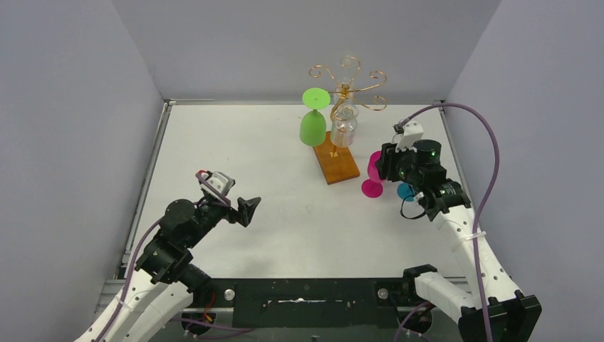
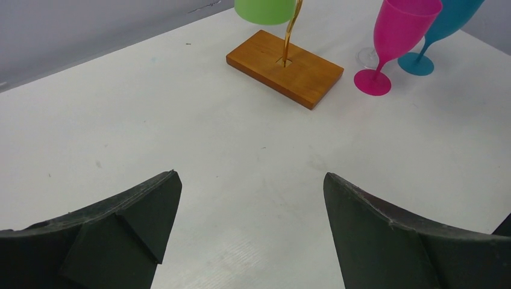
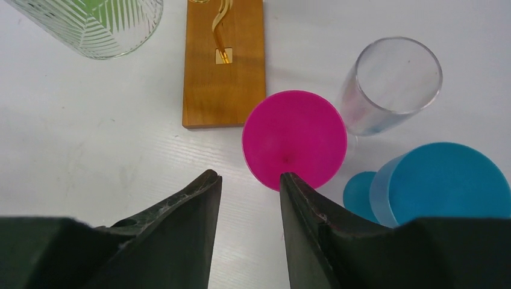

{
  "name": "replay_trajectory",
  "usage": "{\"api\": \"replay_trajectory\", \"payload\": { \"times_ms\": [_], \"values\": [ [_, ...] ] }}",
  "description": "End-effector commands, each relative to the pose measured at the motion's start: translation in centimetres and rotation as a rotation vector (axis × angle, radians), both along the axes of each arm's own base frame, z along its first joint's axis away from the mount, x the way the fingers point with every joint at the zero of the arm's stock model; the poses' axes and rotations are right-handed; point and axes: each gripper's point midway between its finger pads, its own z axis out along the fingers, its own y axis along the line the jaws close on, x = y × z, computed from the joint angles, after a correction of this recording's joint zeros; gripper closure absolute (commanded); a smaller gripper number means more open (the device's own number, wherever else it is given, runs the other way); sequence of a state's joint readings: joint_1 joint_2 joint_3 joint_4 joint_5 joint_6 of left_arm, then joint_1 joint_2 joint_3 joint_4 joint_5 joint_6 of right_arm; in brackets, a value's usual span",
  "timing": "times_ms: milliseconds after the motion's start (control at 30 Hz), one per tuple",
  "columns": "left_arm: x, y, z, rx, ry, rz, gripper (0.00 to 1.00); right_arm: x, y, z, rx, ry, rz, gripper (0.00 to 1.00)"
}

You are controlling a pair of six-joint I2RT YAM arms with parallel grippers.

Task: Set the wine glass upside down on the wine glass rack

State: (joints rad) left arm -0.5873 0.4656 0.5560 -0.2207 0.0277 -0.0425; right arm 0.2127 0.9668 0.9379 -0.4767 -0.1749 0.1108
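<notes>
The wine glass rack [image 1: 346,84] is a gold wire stand with spiral arms on an orange-brown wooden base [image 1: 336,161] [image 3: 224,66] [image 2: 284,66]. A green glass [image 1: 313,120] and a ribbed clear glass [image 1: 344,129] hang from it upside down. A pink wine glass [image 1: 371,176] [image 3: 294,139] [image 2: 398,33] stands upright just right of the base. My right gripper [image 1: 385,162] [image 3: 248,176] hovers over it, jaws narrowly open with only table between them. One fingertip [image 3: 290,183] overlaps the pink rim. My left gripper [image 1: 249,208] [image 2: 252,176] is wide open over bare table.
A blue glass [image 3: 443,183] [image 1: 406,191] and a plain clear glass [image 3: 391,84] stand upright close to the pink one, right of the rack. Grey walls enclose the white table [image 1: 235,157] on three sides.
</notes>
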Motion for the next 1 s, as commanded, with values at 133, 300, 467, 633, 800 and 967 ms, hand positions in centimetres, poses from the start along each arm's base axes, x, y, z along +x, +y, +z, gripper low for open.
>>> {"api": "replay_trajectory", "payload": {
  "times_ms": [133, 300, 467, 633, 800, 967],
  "values": [
    [-0.4, -0.6, 2.9, -0.068, -0.112, -0.048, 0.12, 2.3, 1.4, 0.4, -0.007, -0.077, 0.085, 0.59],
    [-0.9, -0.7, 3.3, -0.085, -0.144, -0.069, 0.13, 2.3, 2.0, -1.4, -0.013, -0.042, 0.132, 0.59],
    [-1.3, -1.3, 3.3, -0.09, -0.164, -0.109, 0.14, 2.7, 1.9, -2.9, -0.042, -0.001, 0.135, 0.6],
    [-2.9, -3.1, 3.3, -0.097, -0.208, -0.257, 0.16, 2.8, 1.6, -4.1, -0.068, 0.026, 0.133, 0.62],
    [-3.7, -3.7, 3.3, -0.088, -0.254, -0.32, 0.16, 2.7, 1.8, -4.3, -0.063, 0.039, 0.143, 0.7],
    [-4.8, -4.2, 3.1, -0.06, -0.306, -0.396, 0.18, 1.8, 2.2, -4.2, -0.046, 0.059, 0.158, 0.75]
  ]
}}
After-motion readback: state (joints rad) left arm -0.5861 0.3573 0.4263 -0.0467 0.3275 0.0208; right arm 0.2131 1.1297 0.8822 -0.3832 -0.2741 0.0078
